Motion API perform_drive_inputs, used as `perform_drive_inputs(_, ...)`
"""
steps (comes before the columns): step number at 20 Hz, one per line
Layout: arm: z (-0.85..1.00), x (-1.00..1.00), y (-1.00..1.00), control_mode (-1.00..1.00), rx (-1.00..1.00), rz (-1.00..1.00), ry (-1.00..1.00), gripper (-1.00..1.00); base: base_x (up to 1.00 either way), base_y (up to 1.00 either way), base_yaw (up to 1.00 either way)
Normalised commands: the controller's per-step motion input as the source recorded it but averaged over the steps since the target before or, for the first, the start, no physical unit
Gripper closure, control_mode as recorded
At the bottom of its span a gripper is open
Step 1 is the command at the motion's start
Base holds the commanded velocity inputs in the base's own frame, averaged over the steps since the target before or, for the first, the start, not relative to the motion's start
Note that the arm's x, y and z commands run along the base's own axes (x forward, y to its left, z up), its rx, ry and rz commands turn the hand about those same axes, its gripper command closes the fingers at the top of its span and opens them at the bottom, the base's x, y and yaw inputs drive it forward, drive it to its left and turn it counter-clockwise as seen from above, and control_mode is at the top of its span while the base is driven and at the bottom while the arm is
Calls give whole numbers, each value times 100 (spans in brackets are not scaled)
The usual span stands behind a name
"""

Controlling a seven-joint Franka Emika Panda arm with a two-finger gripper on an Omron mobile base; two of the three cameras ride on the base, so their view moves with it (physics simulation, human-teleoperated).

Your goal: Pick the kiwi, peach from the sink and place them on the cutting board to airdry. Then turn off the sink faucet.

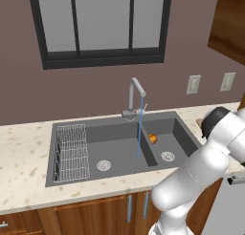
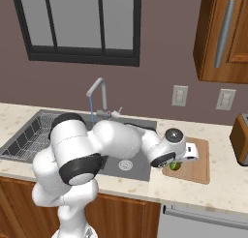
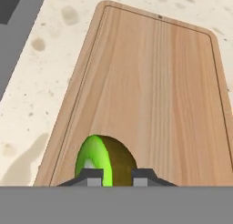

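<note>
The hand [image 3: 113, 176] is pinched on the kiwi [image 3: 103, 161], held low over the near left part of the cutting board [image 3: 159, 95], apparently for release there. The peach [image 1: 152, 138] is left in the sink [image 1: 119, 148]; water is seen running from the sink faucet [image 1: 135, 96].

We note a dark-framed window [image 1: 100, 26] in the brown wall above the speckled beige counter [image 1: 24, 157]. Two wall outlets [image 1: 194, 84] sit to its right. Wooden base cabinets [image 1: 91, 212] run below; a wooden upper cabinet [image 2: 225, 36] hangs at right. A brown appliance [image 2: 240, 139] stands at the counter's right edge.
</note>
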Motion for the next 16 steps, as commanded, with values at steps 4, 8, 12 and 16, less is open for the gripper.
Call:
perform_drive_inputs(4, -9, 12, -18, -100, 0, 2, 0, 100, 0, 0, 0)
perform_drive_inputs(8, -13, 16, -13, -100, 0, 2, 0, 100, 0, 0, 0)
perform_drive_inputs(12, -18, 18, -7, -100, 0, 2, 0, 100, 0, 0, 0)
perform_drive_inputs(16, -13, 14, 0, -100, 0, 1, 0, -100, 0, 0, 0)
